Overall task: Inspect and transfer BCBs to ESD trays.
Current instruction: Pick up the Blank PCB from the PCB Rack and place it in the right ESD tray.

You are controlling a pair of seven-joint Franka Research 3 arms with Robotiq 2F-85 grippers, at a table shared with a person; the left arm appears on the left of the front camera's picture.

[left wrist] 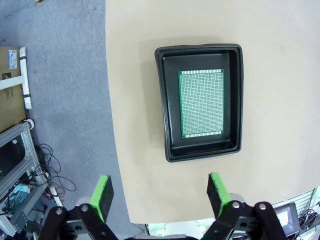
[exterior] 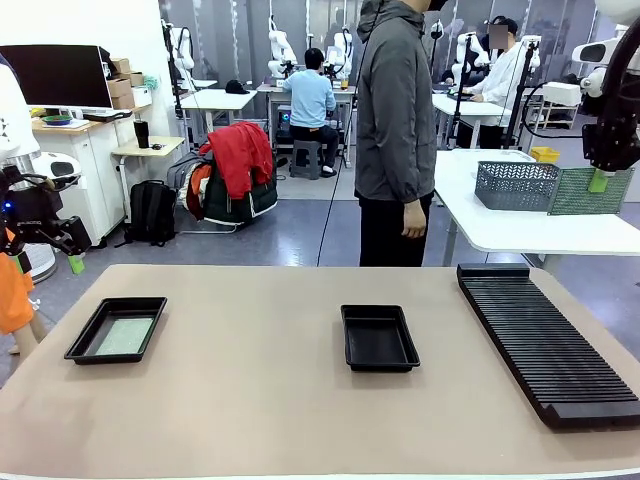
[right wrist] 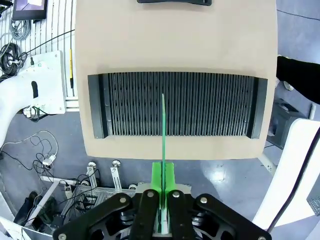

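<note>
A black ESD tray (exterior: 82, 341) (left wrist: 167, 105) lies at the table's left with a pale green BCB (exterior: 125, 336) (left wrist: 201, 102) flat on its floor. My left gripper (exterior: 75, 262) (left wrist: 160, 195) hangs open, high above and off the table's left edge, with nothing between its fingers. A second ESD tray (exterior: 378, 340) (right wrist: 173, 2) sits mid-table with a bare floor. My right gripper (exterior: 600, 182) (right wrist: 163, 182) is raised at the far right, shut on another BCB (exterior: 575, 192) (right wrist: 163, 125), which appears edge-on in the right wrist view, above the rack.
A long black slotted rack (exterior: 545, 340) (right wrist: 175, 105) lies along the table's right side. A person (exterior: 395, 130) stands at the far edge, hands down. Behind, a grey mesh basket (exterior: 515, 185) rests on a white table.
</note>
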